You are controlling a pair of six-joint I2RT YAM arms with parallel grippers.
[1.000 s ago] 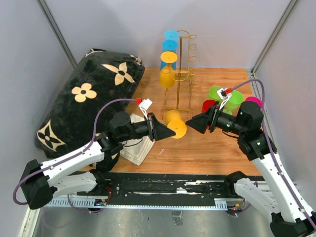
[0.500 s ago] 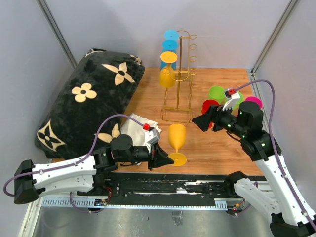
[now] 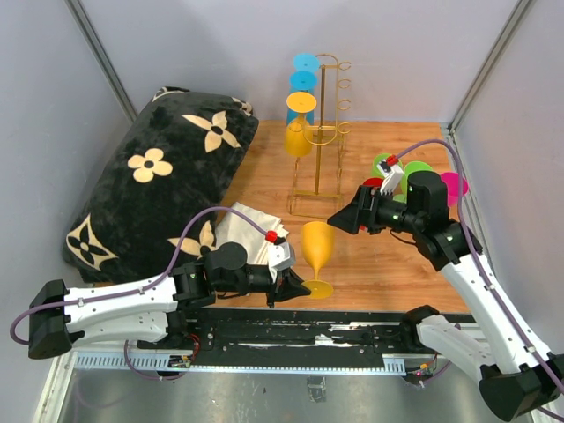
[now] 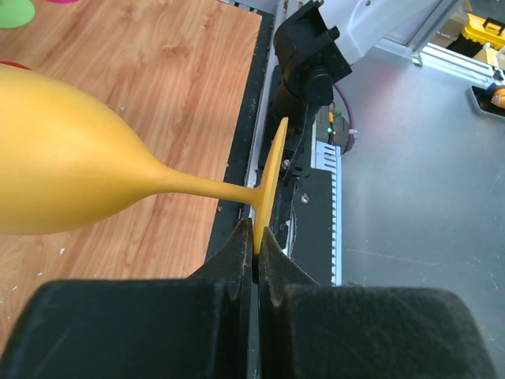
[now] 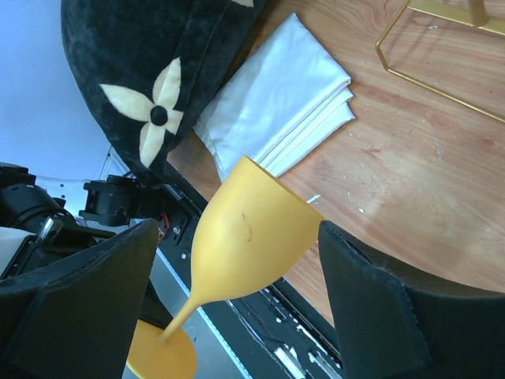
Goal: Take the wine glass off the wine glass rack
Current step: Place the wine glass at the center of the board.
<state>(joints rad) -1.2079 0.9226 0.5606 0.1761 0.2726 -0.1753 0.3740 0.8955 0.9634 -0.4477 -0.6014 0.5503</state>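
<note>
The left gripper (image 4: 254,237) pinches the yellow wine glass (image 4: 71,174) by its foot. The right gripper (image 3: 342,219), spread wide, has the bowl just ahead, apparently untouched.

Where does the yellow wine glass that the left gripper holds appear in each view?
Top external: the yellow wine glass is held on its side at lower centre, its foot in the left gripper.
Left wrist: glass lying sideways, bowl at left, foot pinched at centre.
Right wrist: glass at bottom centre, tilted.
Shared landmark: the wooden tabletop, seen behind it in all three.
</note>
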